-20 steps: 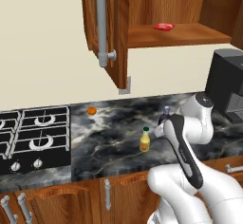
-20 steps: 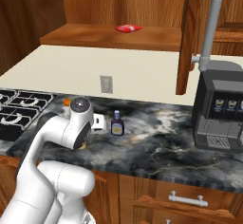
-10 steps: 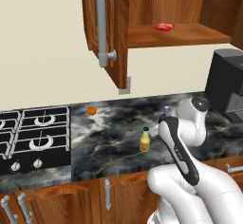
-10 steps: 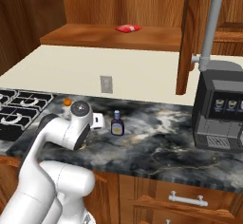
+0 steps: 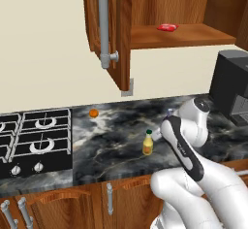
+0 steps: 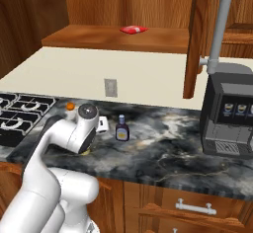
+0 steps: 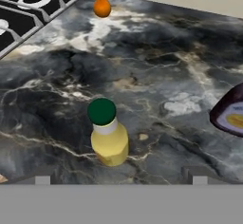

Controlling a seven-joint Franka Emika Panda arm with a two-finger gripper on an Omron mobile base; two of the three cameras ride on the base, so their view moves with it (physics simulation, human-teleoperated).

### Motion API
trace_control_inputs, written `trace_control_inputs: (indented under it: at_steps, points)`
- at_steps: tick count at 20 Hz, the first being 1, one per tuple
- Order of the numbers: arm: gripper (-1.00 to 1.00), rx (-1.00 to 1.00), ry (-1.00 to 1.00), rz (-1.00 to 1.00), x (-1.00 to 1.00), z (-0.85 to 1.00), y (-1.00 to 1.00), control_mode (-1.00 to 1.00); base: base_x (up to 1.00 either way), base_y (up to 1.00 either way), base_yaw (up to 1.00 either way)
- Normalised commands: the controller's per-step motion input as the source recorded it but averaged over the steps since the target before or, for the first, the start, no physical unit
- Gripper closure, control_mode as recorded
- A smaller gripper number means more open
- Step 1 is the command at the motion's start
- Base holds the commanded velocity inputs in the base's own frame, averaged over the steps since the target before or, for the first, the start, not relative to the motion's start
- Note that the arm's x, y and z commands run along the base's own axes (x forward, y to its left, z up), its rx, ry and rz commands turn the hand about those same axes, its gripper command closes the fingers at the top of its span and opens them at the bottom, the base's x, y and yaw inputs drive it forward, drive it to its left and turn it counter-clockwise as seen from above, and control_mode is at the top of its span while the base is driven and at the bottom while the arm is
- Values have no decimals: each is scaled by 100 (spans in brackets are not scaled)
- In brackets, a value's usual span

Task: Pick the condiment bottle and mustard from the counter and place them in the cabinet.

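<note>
Lowered since before, spread fingers (image 7: 121,180) hang above the mustard (image 7: 108,137).

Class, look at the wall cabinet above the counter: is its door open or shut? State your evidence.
Open. The cabinet door is swung outward, exposing the inner shelf, where a small red item lies.

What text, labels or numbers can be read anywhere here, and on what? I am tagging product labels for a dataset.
None can be read.
Small dark purple-brown condiment bottle: light label, marks too blurred to read.
Small yellow mustard bottle with green cap: no lettering shows.
Black coffee machine: small yellow panel marks, too small to read.
Flat red packet on the cabinet shelf: no legible print.
</note>
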Motion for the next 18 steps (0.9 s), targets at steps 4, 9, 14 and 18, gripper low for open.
trace_control_inputs:
  at_steps: [4,9,14,18]
  points:
    - [-100,0,1,3,-2,-13,0,-100,0,0,0]
    - [-100,5,3,11,-10,-29,0,-100,0,0,0]
    - [-100,12,0,12,-2,-19,-9,-100,0,0,0]
    - [-100,18,0,11,-3,-8,-21,-100,0,0,0]
